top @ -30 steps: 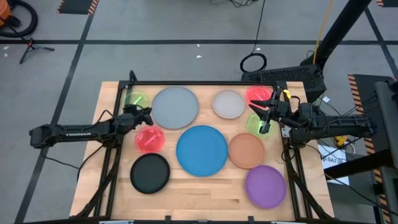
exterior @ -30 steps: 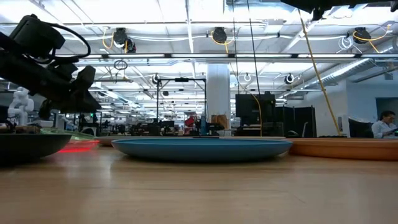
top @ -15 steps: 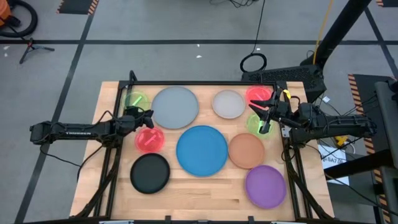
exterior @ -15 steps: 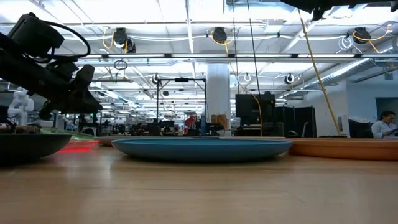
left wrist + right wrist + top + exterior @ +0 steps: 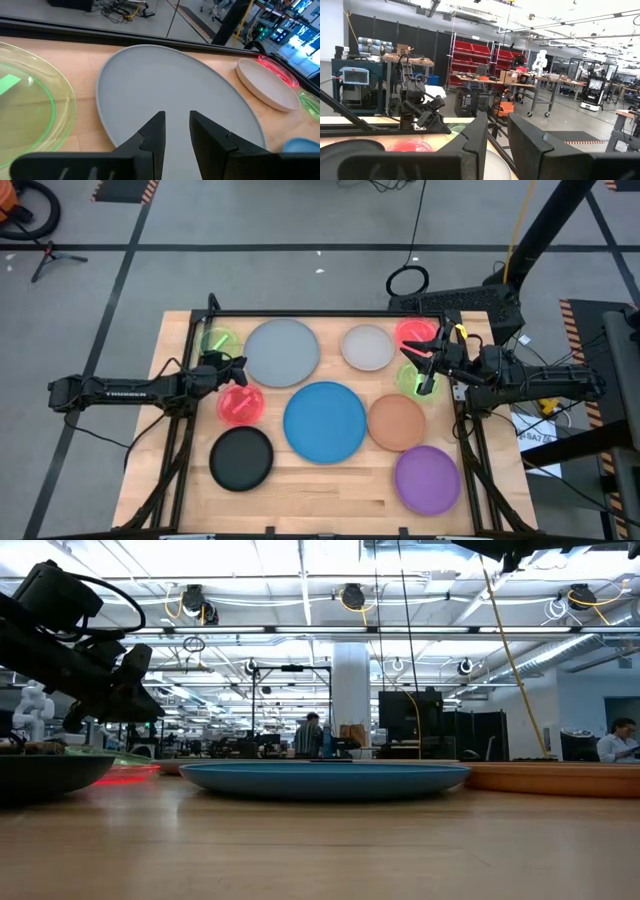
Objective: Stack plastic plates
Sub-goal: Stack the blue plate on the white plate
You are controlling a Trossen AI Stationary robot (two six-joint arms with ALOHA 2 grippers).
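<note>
Left gripper [image 5: 238, 369] has hardly moved from its position a second ago; a person [image 5: 310, 734] now stands in the background.

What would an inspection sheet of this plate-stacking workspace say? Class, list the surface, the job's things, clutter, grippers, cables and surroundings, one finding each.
Surface: wooden table, black frame along its edges.
Job's things: ten plates lie singly, none stacked: grey plate, blue plate, black plate, purple plate, tan plate, beige plate, two pink plates, green plate, a second green plate that shows partly under the right gripper.
Clutter: nothing seen.
Grippers: left gripper at the grey plate's edge, narrow gap between its fingers, holding nothing; right gripper over the green plate, holding nothing.
Cables: yellow cable hanging behind.
Surroundings: open workshop, a person far off.
</note>
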